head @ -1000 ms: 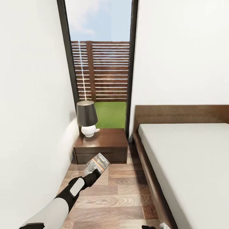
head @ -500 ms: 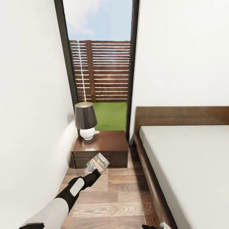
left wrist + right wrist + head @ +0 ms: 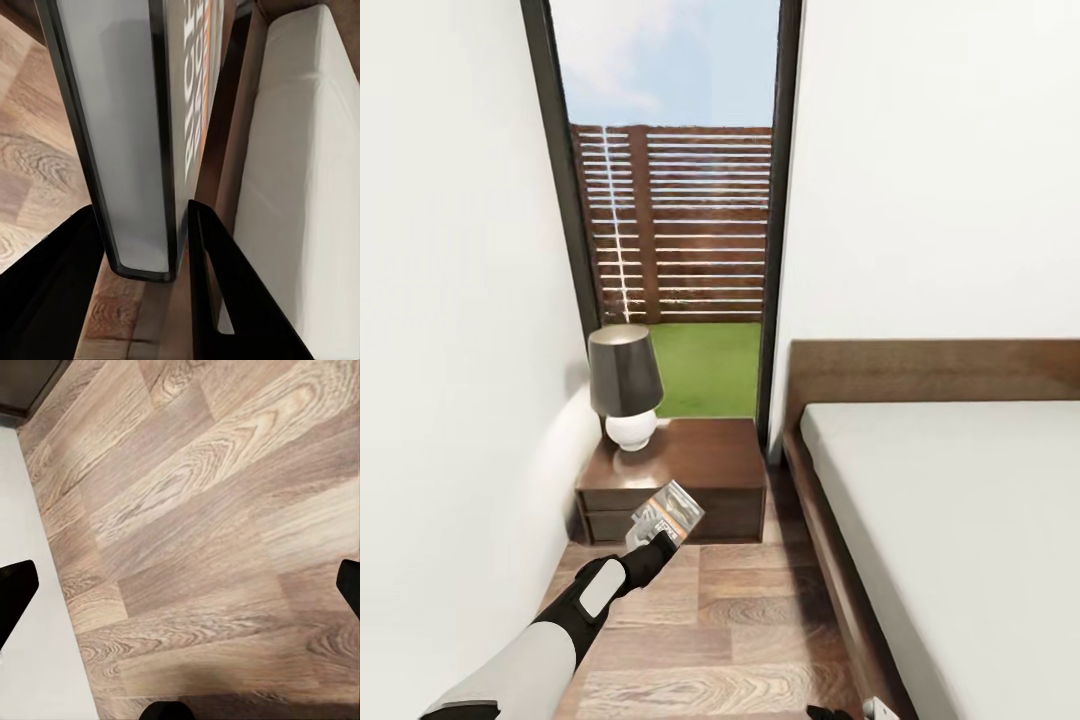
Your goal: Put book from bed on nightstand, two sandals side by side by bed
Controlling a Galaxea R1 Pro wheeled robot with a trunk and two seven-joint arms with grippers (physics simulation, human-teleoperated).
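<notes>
White walls close in on both sides, with the window [image 3: 670,200] straight ahead and the nightstand [image 3: 690,465] below it, the bed [image 3: 960,520] along my right. My left gripper [image 3: 650,545] is clamped on the book [image 3: 668,512], which I hold up over the plank floor [image 3: 740,630], short of the nightstand's front. In the left wrist view the book [image 3: 135,135] stands on edge between my two fingers [image 3: 217,285], pinched low near one end.

To set it down well, I should carry it higher than the top and aim for the bare wood on the side away from the lamp [image 3: 625,385], so the shade isn't clipped. Then I'd tip the book flat before letting go, since dropped on edge it would likely topple. My right gripper [image 3: 180,585] hangs spread wide over bare floor, as far as its tips at the picture's edges show.
</notes>
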